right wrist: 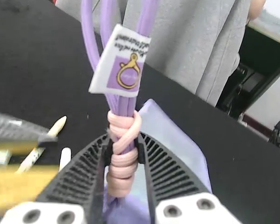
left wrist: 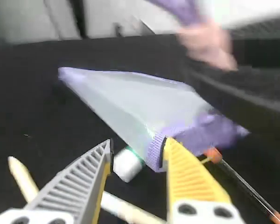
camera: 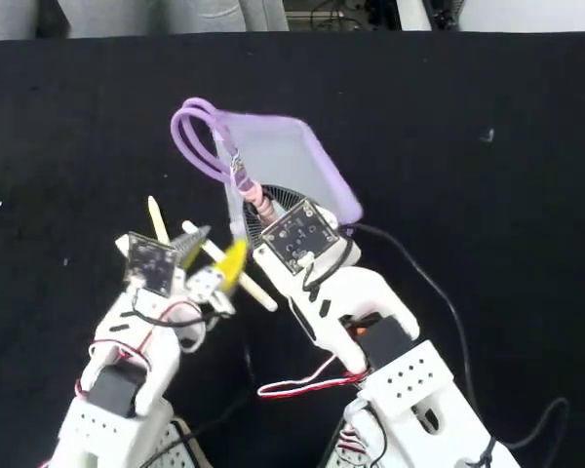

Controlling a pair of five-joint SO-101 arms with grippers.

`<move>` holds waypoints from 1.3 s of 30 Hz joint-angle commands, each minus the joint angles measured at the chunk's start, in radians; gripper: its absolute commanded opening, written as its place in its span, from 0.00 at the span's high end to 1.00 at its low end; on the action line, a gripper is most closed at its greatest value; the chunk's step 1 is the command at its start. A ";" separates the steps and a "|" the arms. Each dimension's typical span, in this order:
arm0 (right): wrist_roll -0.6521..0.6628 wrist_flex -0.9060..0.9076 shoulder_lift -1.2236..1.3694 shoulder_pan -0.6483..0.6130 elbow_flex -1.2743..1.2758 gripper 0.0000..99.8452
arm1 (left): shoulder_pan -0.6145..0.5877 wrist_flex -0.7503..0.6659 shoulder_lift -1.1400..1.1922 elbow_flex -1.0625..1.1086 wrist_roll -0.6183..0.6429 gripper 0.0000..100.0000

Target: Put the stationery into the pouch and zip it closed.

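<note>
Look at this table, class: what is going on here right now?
The right gripper is shut on the pink cord wound round the strap of the purple pouch. The left gripper is open, its fingers either side of the pouch's near edge. Cream pencils and a small white piece lie on the black table, not yet in the pouch.

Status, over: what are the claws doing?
Right gripper shut on pink cord. Left gripper open at pouch corner. Cream pencil lying outside.
</note>
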 commanded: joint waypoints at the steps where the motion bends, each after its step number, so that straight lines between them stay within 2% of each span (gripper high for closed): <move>1: 0.008 0.028 -0.030 0.017 -0.038 0.99 | -0.076 -0.164 -0.006 0.031 0.009 0.82; 6: 0.008 0.028 -0.030 0.017 -0.035 0.99 | -0.012 -0.158 -0.002 0.033 0.003 0.82; 11: 0.008 0.034 -0.031 0.017 -0.038 0.99 | -0.010 -0.150 -0.002 0.033 0.003 0.82; 15: 0.005 0.029 -0.031 0.017 -0.048 0.99 | 0.048 -0.031 -0.005 0.033 -0.002 0.82; 19: 0.002 0.029 -0.031 0.017 -0.054 0.99 | 0.119 0.061 -0.008 0.033 -0.129 0.82; 21: 0.002 0.029 -0.031 0.015 -0.053 0.99 | 0.140 0.075 -0.008 0.033 -0.149 0.82; 29: 0.000 0.032 -0.031 0.012 -0.051 0.99 | 0.154 0.066 -0.008 0.033 -0.150 0.82; 33: 0.000 0.038 -0.031 0.011 -0.051 0.99 | 0.147 -0.002 -0.003 0.033 -0.150 0.82; 39: 0.000 0.038 -0.031 0.011 -0.051 0.99 | 0.154 -0.015 -0.002 0.033 -0.150 0.82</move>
